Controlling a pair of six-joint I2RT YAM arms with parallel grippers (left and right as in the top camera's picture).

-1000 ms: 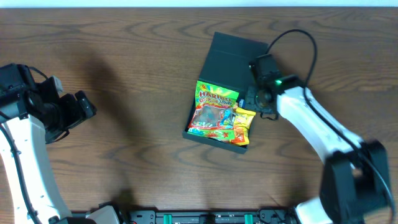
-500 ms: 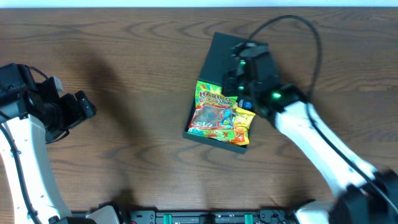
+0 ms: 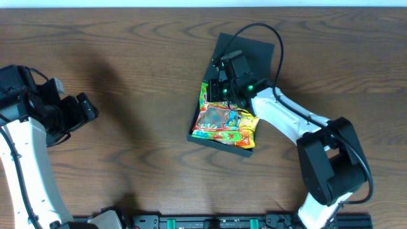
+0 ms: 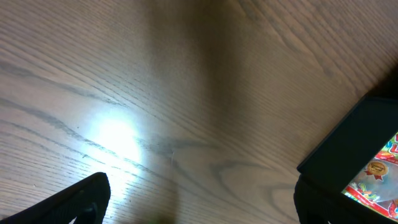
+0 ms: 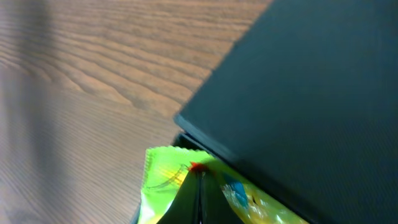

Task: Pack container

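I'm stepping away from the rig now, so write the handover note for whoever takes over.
Left hand: open, empty, parked far to the left of the box.
Right hand: over the box's far edge, next to the lid; it is shut.
Done: gummy bag and yellow packet lie in the box.
Left: the lid is open; fold it shut.

The table (image 3: 127, 57) is mid-brown wood with darker wavy grain. The box (image 3: 257, 56) is a plain, matte dark green, lid and walls alike. The candy bag (image 3: 216, 117) is bright lime green, printed in red, yellow and a little blue. The small packet (image 3: 249, 127) is yellow. The left arm (image 3: 25, 159) and right arm (image 3: 286, 117) are white with black ends. The cable (image 3: 280, 57) is black.
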